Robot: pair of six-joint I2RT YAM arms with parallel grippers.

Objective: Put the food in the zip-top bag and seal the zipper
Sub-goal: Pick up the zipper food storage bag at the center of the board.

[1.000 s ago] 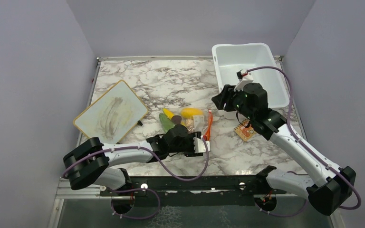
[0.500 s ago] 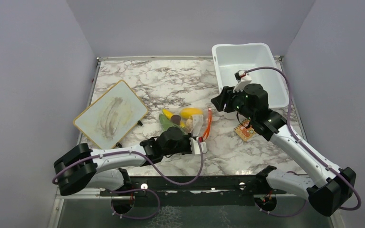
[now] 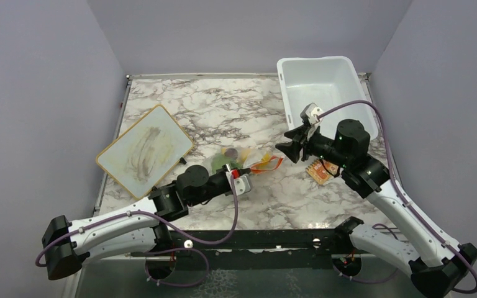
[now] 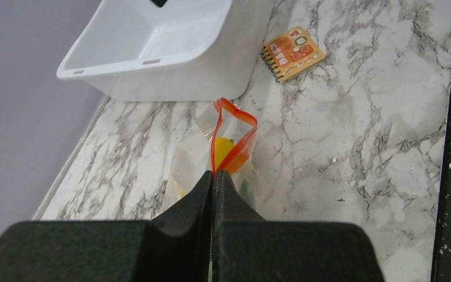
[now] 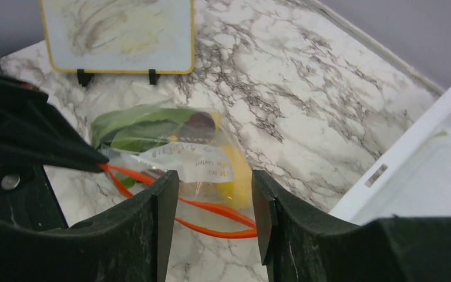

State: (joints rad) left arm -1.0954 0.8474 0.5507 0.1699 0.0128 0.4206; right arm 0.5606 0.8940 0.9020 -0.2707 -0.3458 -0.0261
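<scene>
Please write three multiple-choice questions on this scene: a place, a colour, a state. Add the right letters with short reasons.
1. Where does the orange notebook lie? A) on the table beside the white tub B) inside the tub C) on a plate
2. What colour is the zipper of the zip-top bag? A) blue B) red-orange C) green
3. How is the left tool? A) open B) shut on the zipper C) out of view
Answers: 1 A, it lies on marble by the tub; 2 B, the strip is red-orange; 3 B, its fingers meet on the strip.
</scene>
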